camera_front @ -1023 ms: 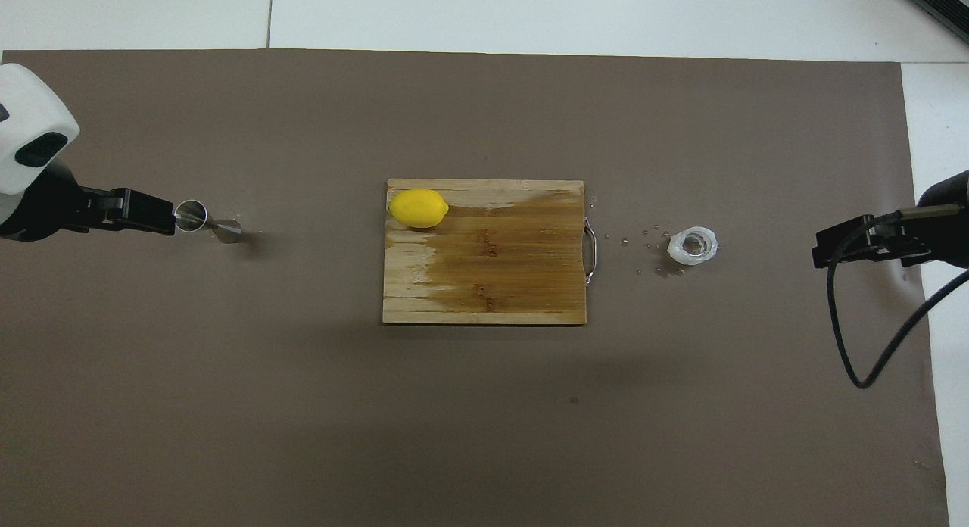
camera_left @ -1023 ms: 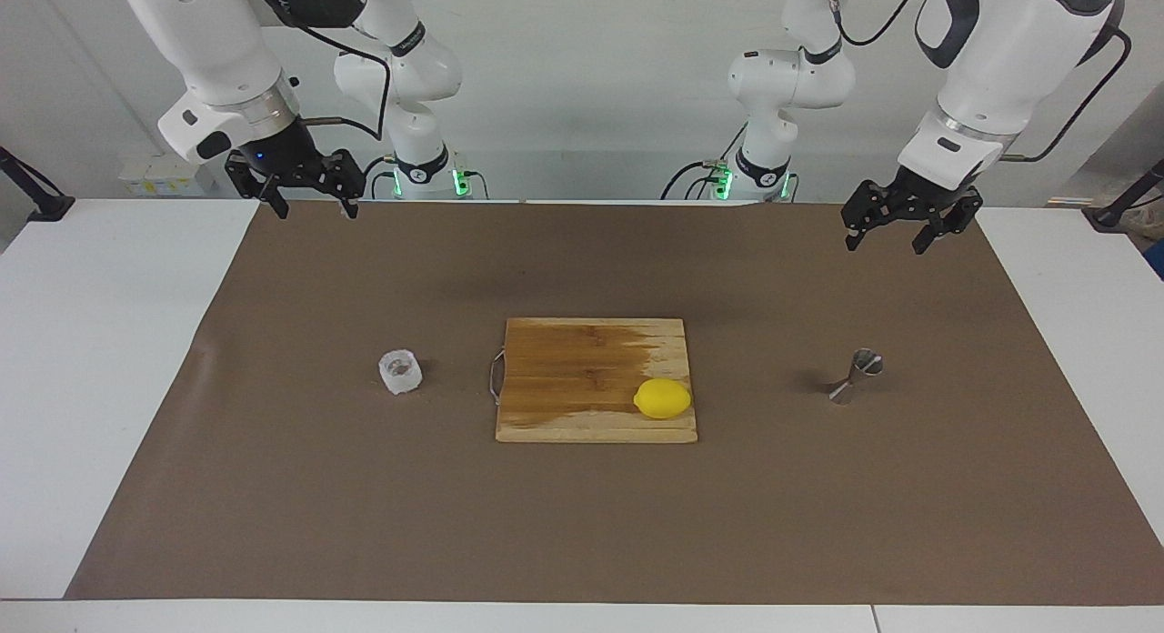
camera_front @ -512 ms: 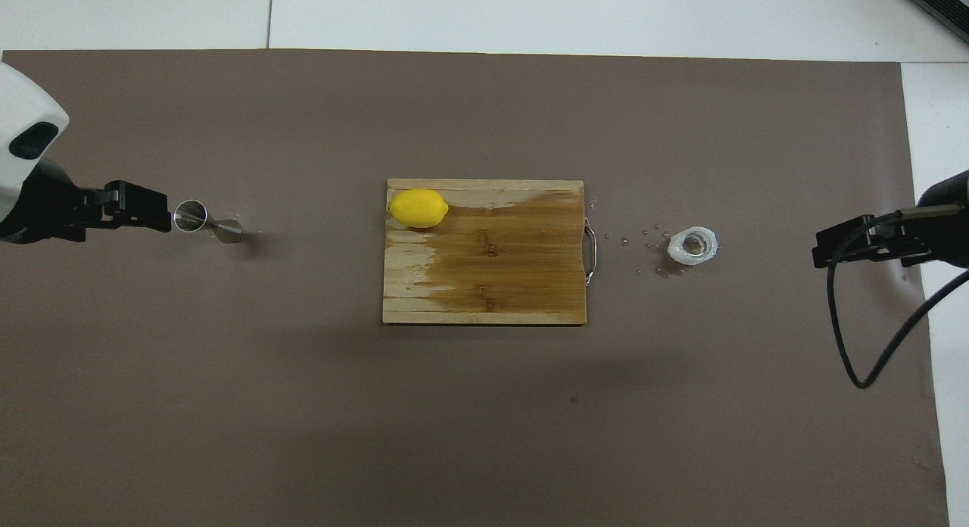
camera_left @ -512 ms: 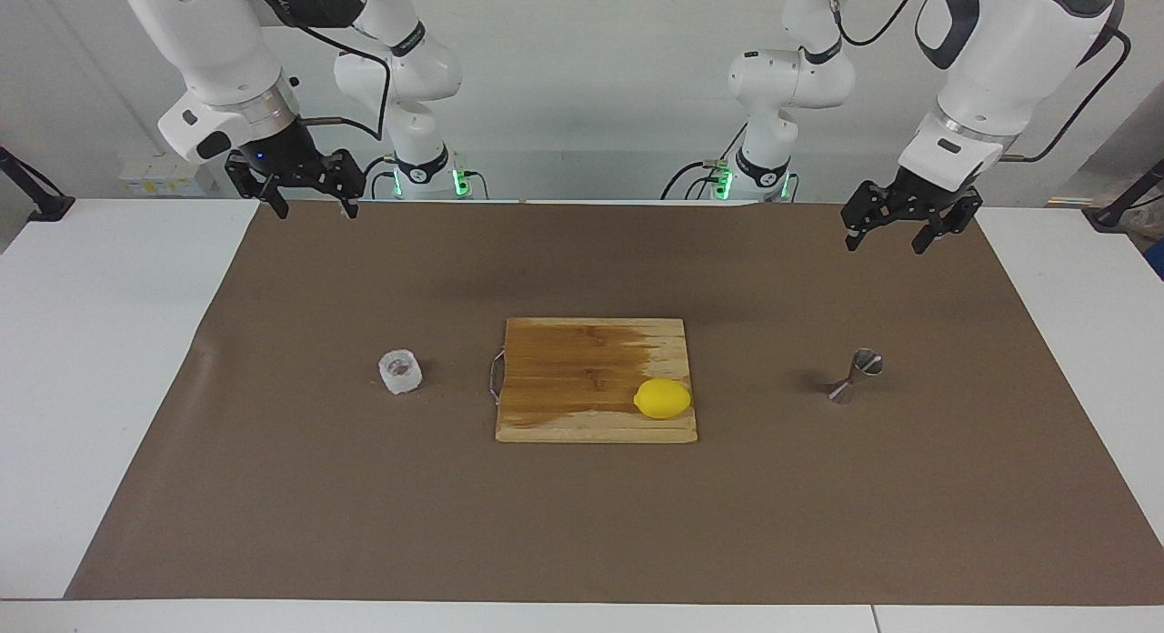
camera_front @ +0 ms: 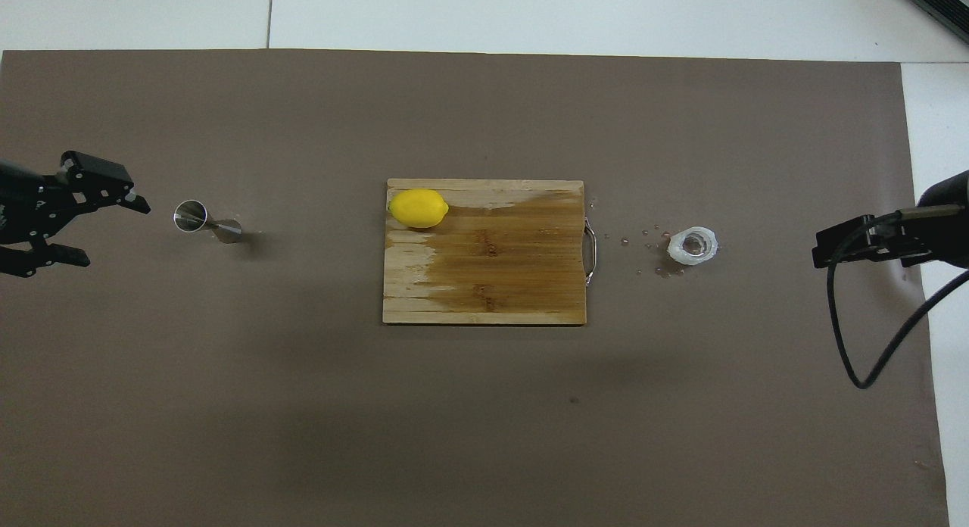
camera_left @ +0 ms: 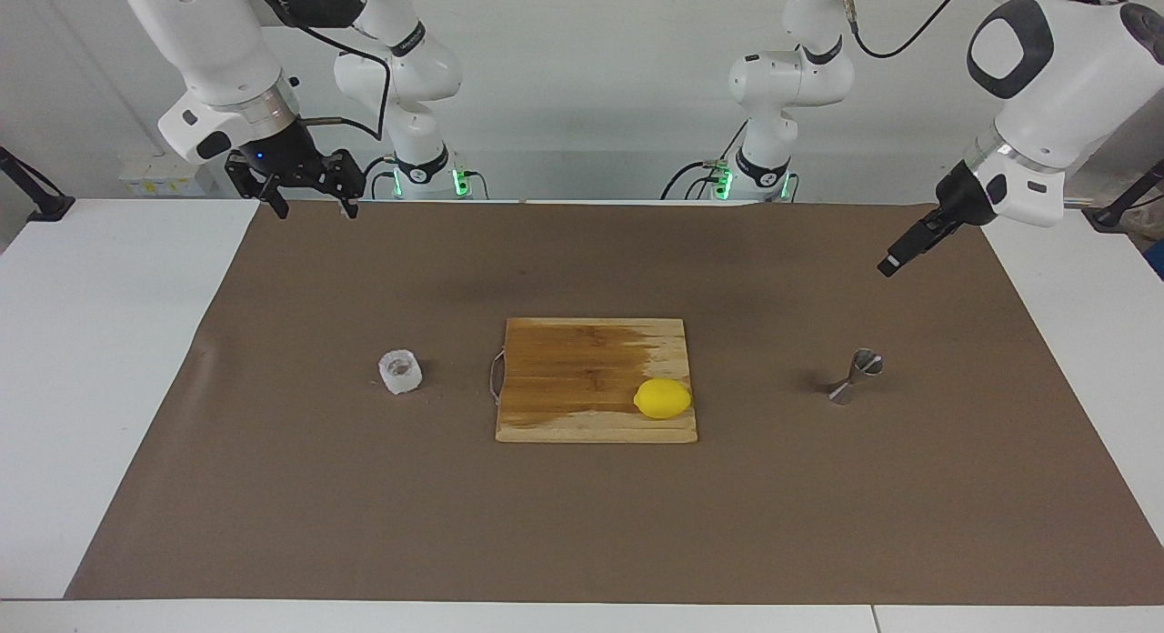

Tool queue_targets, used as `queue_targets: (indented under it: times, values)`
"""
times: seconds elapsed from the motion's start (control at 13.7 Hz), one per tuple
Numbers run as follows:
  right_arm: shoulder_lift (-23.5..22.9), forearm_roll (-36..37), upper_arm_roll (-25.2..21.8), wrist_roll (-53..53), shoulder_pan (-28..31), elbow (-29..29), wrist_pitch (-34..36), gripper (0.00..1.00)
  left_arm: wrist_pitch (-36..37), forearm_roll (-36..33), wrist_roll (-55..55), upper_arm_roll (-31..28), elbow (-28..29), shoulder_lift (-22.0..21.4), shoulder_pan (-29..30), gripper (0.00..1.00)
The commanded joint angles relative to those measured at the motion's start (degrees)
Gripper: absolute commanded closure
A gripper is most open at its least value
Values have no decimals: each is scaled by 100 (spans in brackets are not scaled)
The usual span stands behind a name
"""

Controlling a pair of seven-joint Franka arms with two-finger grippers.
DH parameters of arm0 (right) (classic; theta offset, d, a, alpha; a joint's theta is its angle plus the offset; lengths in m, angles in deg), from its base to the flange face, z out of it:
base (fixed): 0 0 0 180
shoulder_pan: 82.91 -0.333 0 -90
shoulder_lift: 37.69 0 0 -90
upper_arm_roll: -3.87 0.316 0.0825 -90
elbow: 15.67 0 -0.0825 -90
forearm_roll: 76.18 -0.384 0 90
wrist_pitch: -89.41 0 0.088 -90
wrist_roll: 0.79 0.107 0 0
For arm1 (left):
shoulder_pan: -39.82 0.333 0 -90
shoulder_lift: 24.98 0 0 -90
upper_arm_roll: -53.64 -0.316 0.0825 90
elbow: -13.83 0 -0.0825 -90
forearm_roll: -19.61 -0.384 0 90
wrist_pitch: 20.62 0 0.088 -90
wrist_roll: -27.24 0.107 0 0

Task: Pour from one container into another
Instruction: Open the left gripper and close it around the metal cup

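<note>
The small whitish crinkled cup (camera_left: 400, 371) stands on the brown mat toward the right arm's end; it also shows in the overhead view (camera_front: 693, 245). The shiny hourglass jigger (camera_left: 857, 376) stands upright on the mat toward the left arm's end, and shows in the overhead view (camera_front: 203, 219). My left gripper (camera_left: 896, 258) hangs in the air over the mat beside the jigger, turned sideways, open and empty (camera_front: 110, 233). My right gripper (camera_left: 316, 210) waits raised over the mat's edge at the right arm's end, open and empty (camera_front: 821, 247).
A wooden cutting board (camera_left: 564, 360) with a wet dark patch lies between cup and jigger, with a yellow lemon (camera_left: 662, 398) on its corner. Small water drops (camera_front: 643, 247) lie on the mat between board and cup.
My left gripper has turned at the wrist and swung away from the jigger toward the left arm's end of the table. The right arm, cup and jigger have not moved.
</note>
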Motion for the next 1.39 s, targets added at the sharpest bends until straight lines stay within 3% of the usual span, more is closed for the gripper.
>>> queue_targets:
  times: [0.0,0.22,0.37,0.73,0.95,1.32]
  values:
    - [50,91,30,-136,57,27,6,0,-22,770,-468,36,-300,598,506,0]
    - [50,91,30,-136,57,27,6,0,-303,1410,-1985,9,-370,1020,743,0]
    - [50,91,30,-136,57,27,6,0,-110,1800,-2672,9,-887,1643,929,0]
    - [50,91,30,-136,57,27,6,0,-354,2363,-3149,9,-995,2444,1272,0]
    - [50,91,30,-136,57,27,6,0,-1215,2618,-3150,18,-453,2464,1272,0]
    - [50,91,30,-136,57,27,6,0,-1770,3031,-3185,36,734,2077,1193,0]
